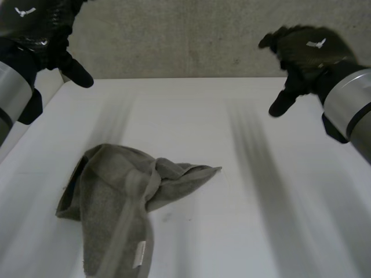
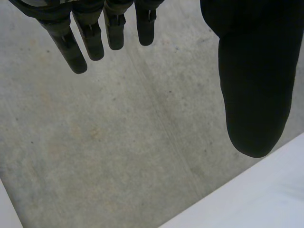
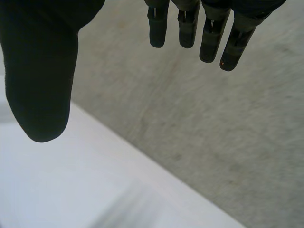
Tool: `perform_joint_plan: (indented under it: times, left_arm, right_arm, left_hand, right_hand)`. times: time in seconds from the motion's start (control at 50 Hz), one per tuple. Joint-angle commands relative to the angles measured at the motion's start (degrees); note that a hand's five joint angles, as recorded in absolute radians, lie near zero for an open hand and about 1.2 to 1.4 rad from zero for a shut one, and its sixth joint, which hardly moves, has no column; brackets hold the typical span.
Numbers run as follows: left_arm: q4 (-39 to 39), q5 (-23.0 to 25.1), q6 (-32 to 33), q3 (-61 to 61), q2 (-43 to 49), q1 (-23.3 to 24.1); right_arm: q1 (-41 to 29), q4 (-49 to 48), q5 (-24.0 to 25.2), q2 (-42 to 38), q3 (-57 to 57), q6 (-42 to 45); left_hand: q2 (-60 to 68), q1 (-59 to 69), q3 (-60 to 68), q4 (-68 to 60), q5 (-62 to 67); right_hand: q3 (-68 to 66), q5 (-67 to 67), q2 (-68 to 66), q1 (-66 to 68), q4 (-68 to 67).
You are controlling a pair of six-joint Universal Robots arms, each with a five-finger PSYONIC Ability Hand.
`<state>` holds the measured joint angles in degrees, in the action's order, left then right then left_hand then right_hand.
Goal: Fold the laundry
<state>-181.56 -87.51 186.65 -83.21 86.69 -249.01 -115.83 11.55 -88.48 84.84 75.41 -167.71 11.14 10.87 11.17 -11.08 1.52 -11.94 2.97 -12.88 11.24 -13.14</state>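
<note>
Black left hand (image 1: 32, 29) hangs above the far left corner of the white worktop (image 1: 272, 208). Its fingers (image 2: 66, 45) are straight and relaxed with nothing in them, just grey concrete (image 2: 118, 142) past the tips. Grey towel (image 1: 116, 197) lies crumpled in a heap on the worktop, well apart from both sets of fingers and closer to the left ones, with one pointy corner sticking out rightward. Right hand (image 1: 310, 49) hovers over the far right side, fingers (image 3: 211, 38) loose too, holding nothing.
</note>
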Motion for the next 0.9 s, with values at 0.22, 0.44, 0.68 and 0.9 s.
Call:
perform_joint_plan:
  times: [0.22, 0.44, 0.68, 0.9]
  left_arm:
    - [6.66, -0.03, 8.73, 2.26, 15.87, -3.94]
    - [6.22, 2.08, 9.26, -0.29, 20.97, -17.48]
    - [3.94, 11.04, 9.26, -10.21, 19.75, -25.38]
    - [1.65, 11.13, 9.26, -14.00, 16.32, -26.71]
  right_arm:
    - [-1.68, 3.57, 10.52, -13.74, -1.05, 5.37]
    - [-12.84, -7.42, 19.83, -21.38, 0.35, 11.00]
    - [-21.72, -19.71, 19.05, -32.70, 0.36, 24.16]
    - [-22.07, -26.13, 7.63, -34.15, -7.11, 26.85]
  left_hand:
    - [8.66, 8.94, 8.64, -8.72, 8.29]
    - [7.82, 8.09, 7.80, -7.88, 7.45]
    - [6.82, 7.09, 6.79, -6.88, 6.44]
    - [4.13, 4.40, 4.10, -4.18, 3.75]
  right_hand:
    - [1.94, -2.97, 2.88, -1.24, 3.14]
    - [1.94, -2.97, 2.88, -1.24, 3.14]
    - [-5.51, 4.49, -4.57, 6.21, -4.31]
    - [-68.06, 67.03, -67.12, 68.76, -66.86]
